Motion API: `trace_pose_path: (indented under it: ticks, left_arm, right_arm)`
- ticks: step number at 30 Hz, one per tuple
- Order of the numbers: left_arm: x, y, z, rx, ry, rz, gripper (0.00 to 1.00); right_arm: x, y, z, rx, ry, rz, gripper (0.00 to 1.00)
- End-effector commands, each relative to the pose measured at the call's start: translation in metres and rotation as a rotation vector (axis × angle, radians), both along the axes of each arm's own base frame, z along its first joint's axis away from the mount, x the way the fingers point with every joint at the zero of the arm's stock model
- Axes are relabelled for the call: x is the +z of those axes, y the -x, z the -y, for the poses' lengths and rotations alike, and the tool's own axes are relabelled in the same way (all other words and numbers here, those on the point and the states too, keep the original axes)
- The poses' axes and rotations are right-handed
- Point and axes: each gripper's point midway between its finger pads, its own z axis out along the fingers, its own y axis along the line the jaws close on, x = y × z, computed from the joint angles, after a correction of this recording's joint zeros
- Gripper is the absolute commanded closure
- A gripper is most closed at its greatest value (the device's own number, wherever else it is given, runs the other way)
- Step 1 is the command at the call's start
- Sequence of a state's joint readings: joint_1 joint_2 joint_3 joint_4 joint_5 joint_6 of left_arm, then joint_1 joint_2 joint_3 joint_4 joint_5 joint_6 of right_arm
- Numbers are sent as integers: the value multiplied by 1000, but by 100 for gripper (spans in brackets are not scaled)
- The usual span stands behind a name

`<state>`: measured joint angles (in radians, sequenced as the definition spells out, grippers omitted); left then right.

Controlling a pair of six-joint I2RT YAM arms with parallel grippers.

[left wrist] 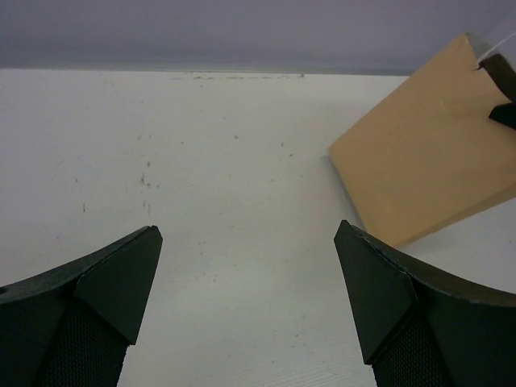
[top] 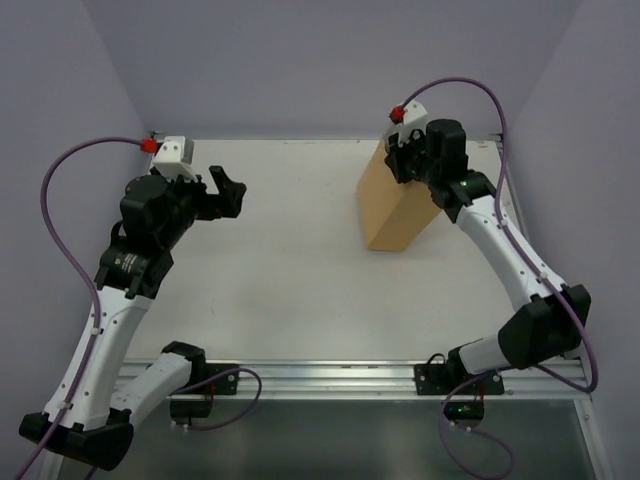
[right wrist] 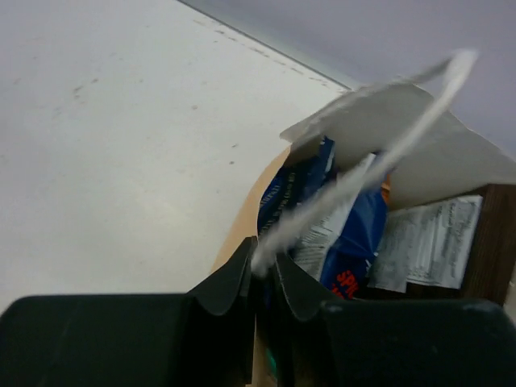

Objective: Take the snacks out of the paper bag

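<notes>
Right gripper (right wrist: 264,270) pinching paper bag (top: 393,205) handle (right wrist: 363,165), upper right.
Left gripper (left wrist: 248,234) wide open, empty (blue packet (right wrist: 359,230) visible inside bag).

orange letters, perhaps "SP", on blue packet (right wrist: 363,230), fine print on brown bag (right wrist: 488,242) illegible

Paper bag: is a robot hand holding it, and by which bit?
Yes. The right gripper pinches the paper bag by its white string handle, above the bag's open top. The left gripper is open and holds nothing.
</notes>
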<state>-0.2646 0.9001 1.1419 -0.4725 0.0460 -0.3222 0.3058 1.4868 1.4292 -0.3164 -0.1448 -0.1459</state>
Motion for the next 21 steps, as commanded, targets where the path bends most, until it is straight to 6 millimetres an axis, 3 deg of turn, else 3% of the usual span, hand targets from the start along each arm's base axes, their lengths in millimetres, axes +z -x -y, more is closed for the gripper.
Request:
trace_pose_path:
  ticks: [1,5,10,13,16,21]
  left_arm:
    - [30,6,5,-23,52,67,0]
    - [26,7,7,-27,56,48,0]
    - [23,9,8,-31,73,28,0]
    - [28,12,10,-39,84,33,0]
    - [31,12,9,-36,85,35,0]
    - [33,11,12,-49,92,24,0]
  right_arm:
    - [24,35,-12,15,-129,17,84]
    - [37,64,-20,48,-201,-41,56]
    - [83,90,-22,100,-237,-13,38]
    - [104,104,-10,50,-261,20,29]
    - [107,106,6,-42,-258,24,20]
    - [77,96,22,-170,-228,-67,20]
